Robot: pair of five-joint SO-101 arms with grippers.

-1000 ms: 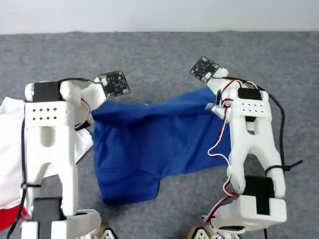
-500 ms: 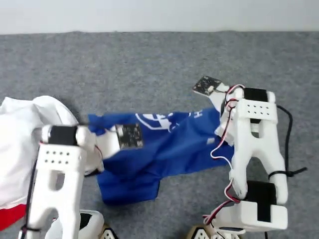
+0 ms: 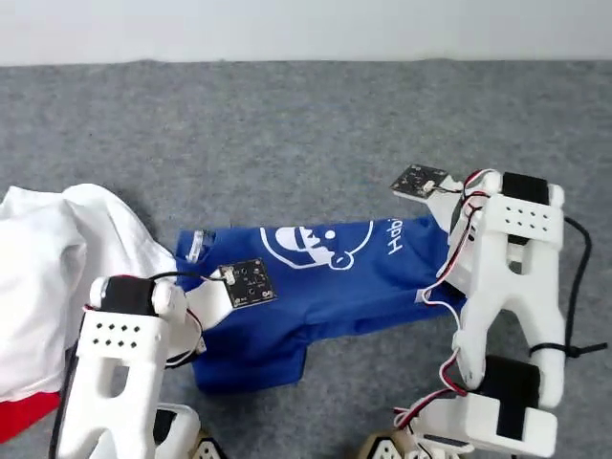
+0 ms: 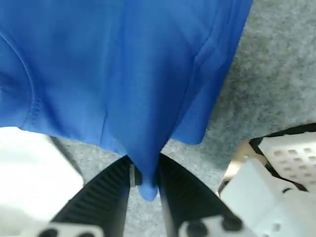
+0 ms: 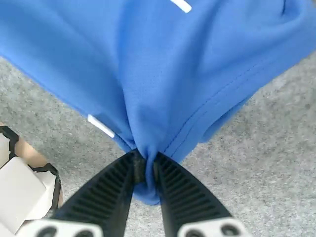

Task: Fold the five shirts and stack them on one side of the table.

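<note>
Blue shirt [image 3: 325, 287] clamped in left claw [image 4: 144, 172], in right claw [image 5: 146, 165]

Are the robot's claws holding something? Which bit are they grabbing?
Yes, the blue shirt. The left gripper pinches a bunched fold at one side edge, the right gripper a bunched fold at the opposite edge.

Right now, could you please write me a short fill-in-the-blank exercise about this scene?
The shirt held by the left claw is ____.
The right claw is ____ on the same shirt.
The white clothes lie nearer the ____ claw.
Missing: blue; shut; left.
</note>
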